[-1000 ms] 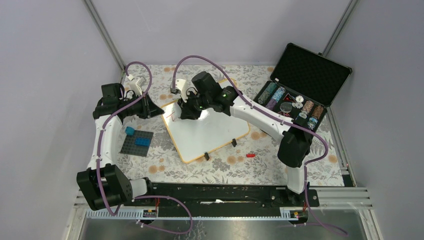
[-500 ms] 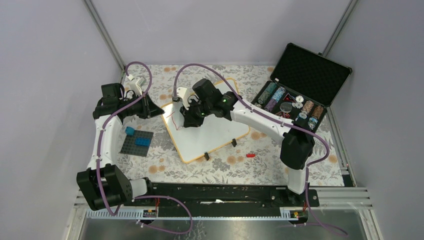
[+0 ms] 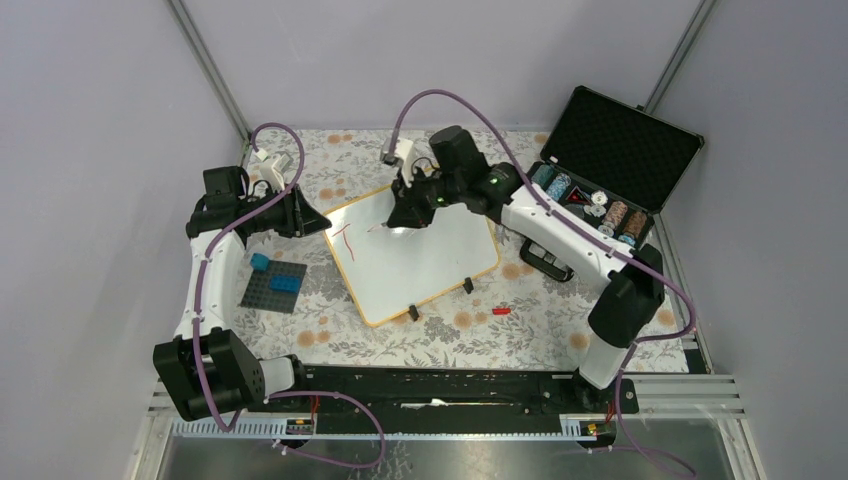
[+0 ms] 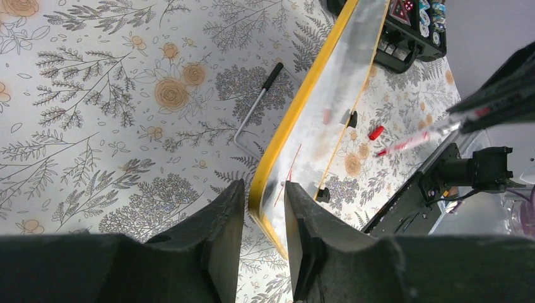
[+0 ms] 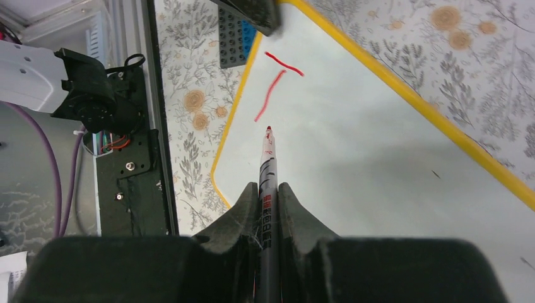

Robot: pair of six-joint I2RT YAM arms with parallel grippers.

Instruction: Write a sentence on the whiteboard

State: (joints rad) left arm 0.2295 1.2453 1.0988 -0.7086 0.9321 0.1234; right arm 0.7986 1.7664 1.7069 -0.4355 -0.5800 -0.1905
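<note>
The whiteboard (image 3: 430, 265), white with a yellow rim, lies tilted on the floral cloth. Two red strokes (image 3: 345, 238) of the sentence sit near its left corner, also seen as red strokes (image 5: 271, 93) in the right wrist view. My right gripper (image 3: 405, 215) is shut on a red marker (image 5: 267, 170), whose tip hovers over the whiteboard (image 5: 378, 158) just past the strokes; whether it touches I cannot tell. My left gripper (image 4: 264, 184) straddles the board's yellow rim (image 4: 277, 145) at the left corner, jaws slightly apart with cloth showing beside the rim.
An open black case (image 3: 600, 170) holding chips stands at the back right. A grey baseplate with blue bricks (image 3: 275, 285) lies left of the board. A red cap (image 3: 501, 311) rests near the board's front edge. A thin metal rod (image 4: 255, 107) lies behind the board.
My right arm has swung rightward and back, carrying the marker from the board's left part toward its upper middle. The left jaws have eased apart on the rim.
</note>
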